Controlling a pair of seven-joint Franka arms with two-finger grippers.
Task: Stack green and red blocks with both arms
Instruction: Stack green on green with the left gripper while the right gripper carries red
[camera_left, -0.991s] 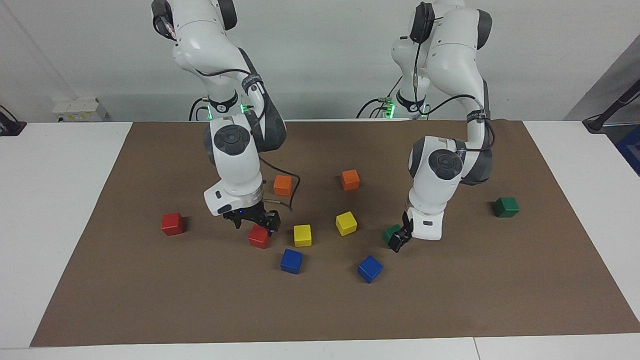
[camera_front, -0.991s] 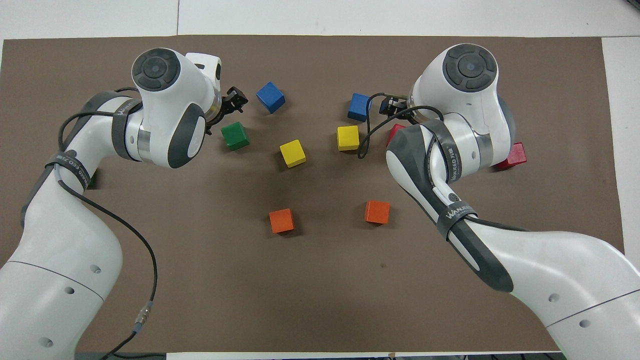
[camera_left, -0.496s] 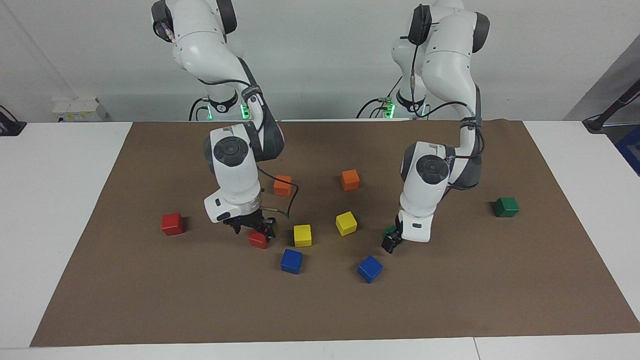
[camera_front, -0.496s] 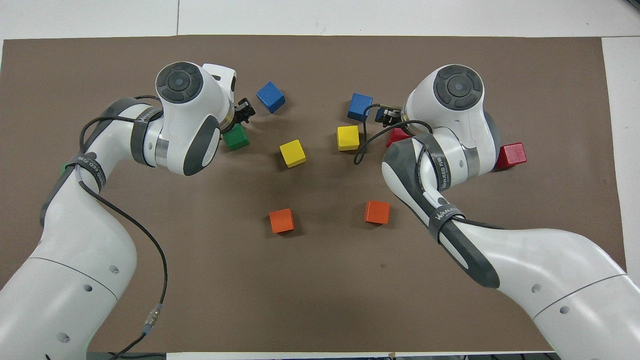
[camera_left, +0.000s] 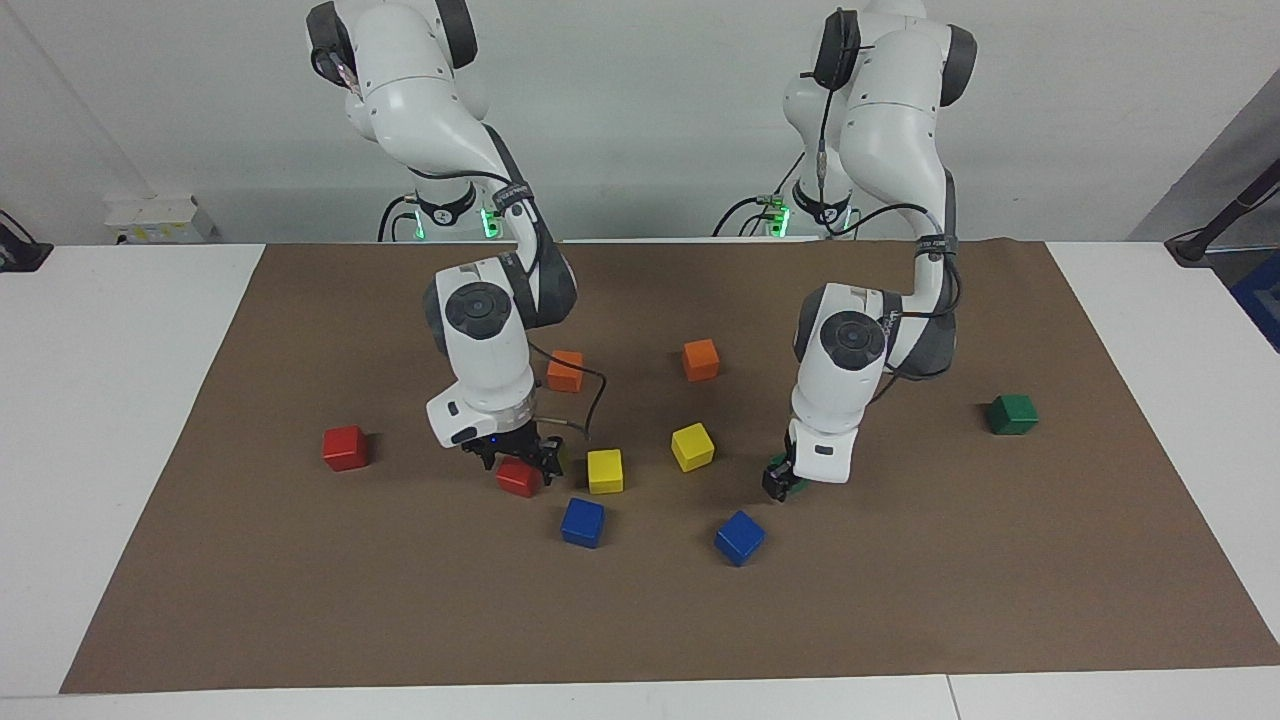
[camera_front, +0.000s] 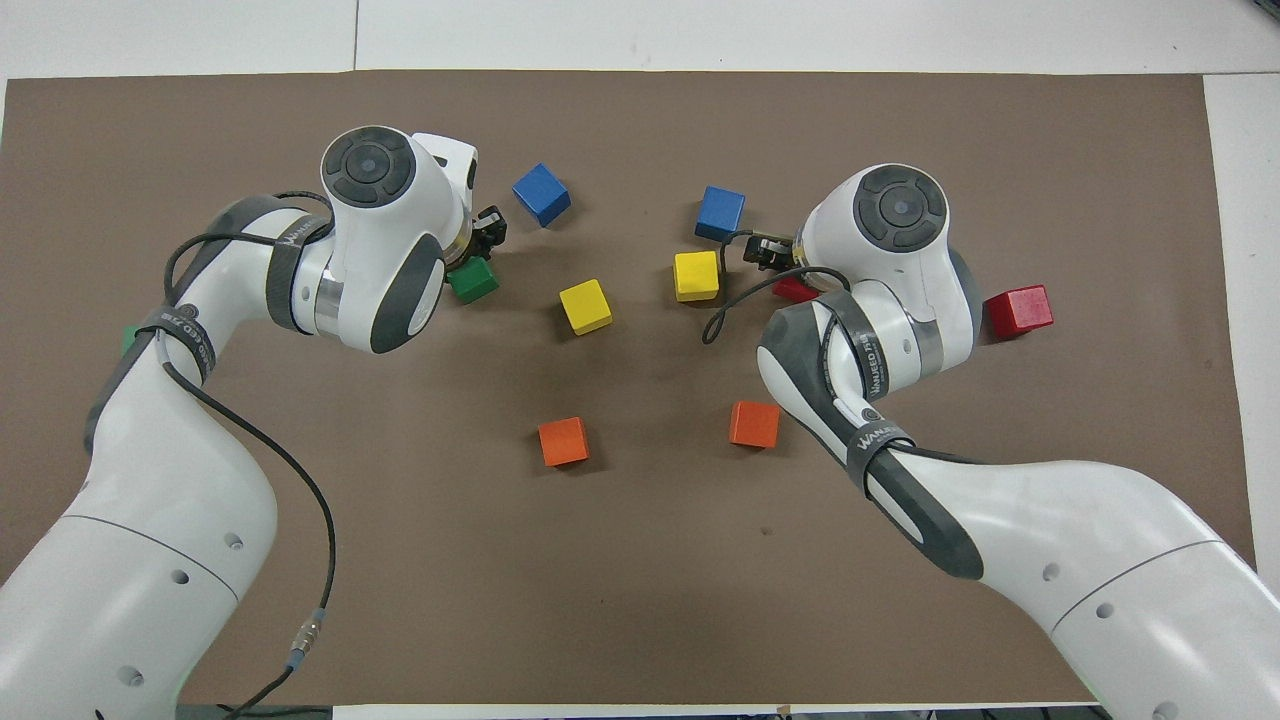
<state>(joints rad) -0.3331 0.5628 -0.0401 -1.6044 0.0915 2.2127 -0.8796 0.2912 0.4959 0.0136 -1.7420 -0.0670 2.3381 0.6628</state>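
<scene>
My right gripper (camera_left: 517, 464) is low over a red block (camera_left: 518, 479), its open fingers on either side of the block. In the overhead view this red block (camera_front: 795, 290) peeks out from under the right gripper (camera_front: 763, 250). My left gripper (camera_left: 782, 482) is down at a green block (camera_left: 792, 489), closed on it, one finger in front of it and hiding most of it. The overhead view shows that green block (camera_front: 473, 281) beside the left gripper (camera_front: 488, 226). A second red block (camera_left: 345, 447) lies toward the right arm's end. A second green block (camera_left: 1012, 413) lies toward the left arm's end.
A brown mat (camera_left: 300, 600) covers the table. Two yellow cubes (camera_left: 605, 470) (camera_left: 692, 446) lie between the grippers. Two blue cubes (camera_left: 583, 522) (camera_left: 740, 537) lie farther from the robots. Two orange cubes (camera_left: 566, 370) (camera_left: 701, 359) lie nearer to the robots.
Both grippers have come down lower onto their blocks, the right on the red one, the left on the green one. No block has moved.
</scene>
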